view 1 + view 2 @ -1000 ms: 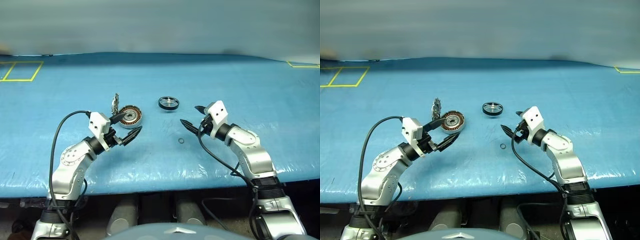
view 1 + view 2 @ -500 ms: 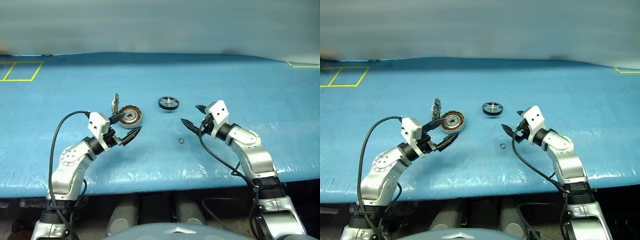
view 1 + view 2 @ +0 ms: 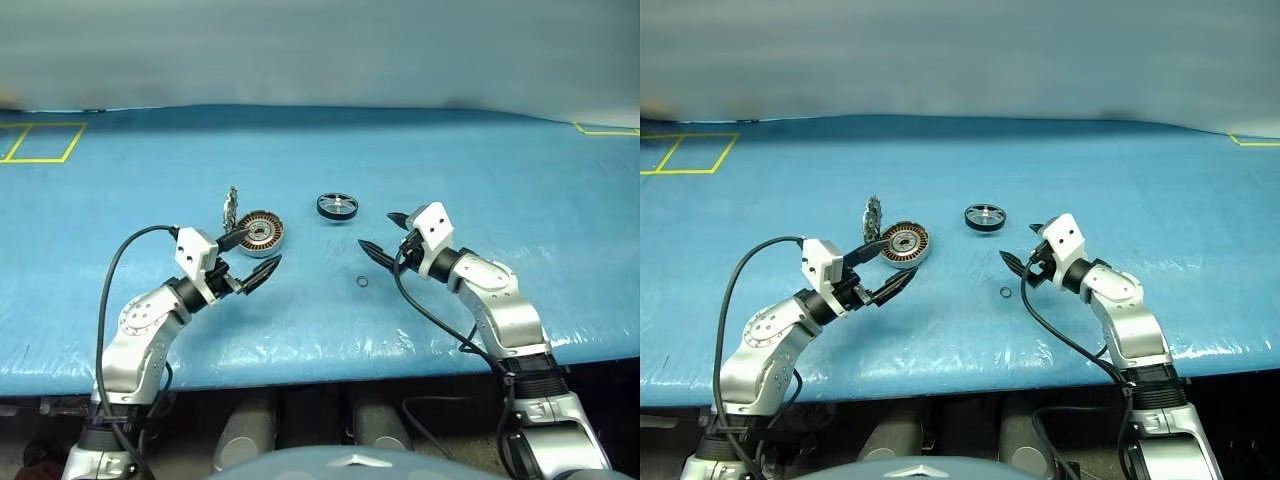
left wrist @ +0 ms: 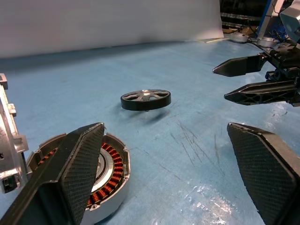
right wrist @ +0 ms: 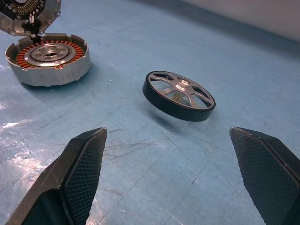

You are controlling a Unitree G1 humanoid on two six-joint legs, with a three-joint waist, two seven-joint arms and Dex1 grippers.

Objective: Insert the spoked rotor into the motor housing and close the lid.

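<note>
1. Blue plastic sheeting point(image 3: 480, 170), glossy and scuffed with fine scratches, covers the table; yellow tape lines point(image 3: 40, 145) mark a far corner on the robot's left
2. One short round silver-metal motor housing point(image 3: 262, 234) with a ring of copper-brown windings around a silver hub lies flat on the sheet, empty, just past the left gripper's fingertips
3. One thin round silver-grey lid point(image 3: 231, 208) with a toothed edge stands upright, swung open, joined to the housing's rim on the side towards the robot's left
4. One flat spoked rotor point(image 3: 337, 206), black rim with silver spokes and hub, rests on the sheet apart from the housing, farther away and to its right, between the two grippers' lines of reach
5. One tiny plain black ring point(image 3: 361, 282) lies nearer the robot, close to the right gripper
6. Left gripper point(image 3: 258, 253): two black fingers with cross-hatched pads point(image 4: 82, 168), spread wide, holding nothing
7. Right gripper point(image 3: 384, 236): two matching black textured fingers point(image 5: 84, 164), spread wide, empty, aimed towards the rotor
</note>
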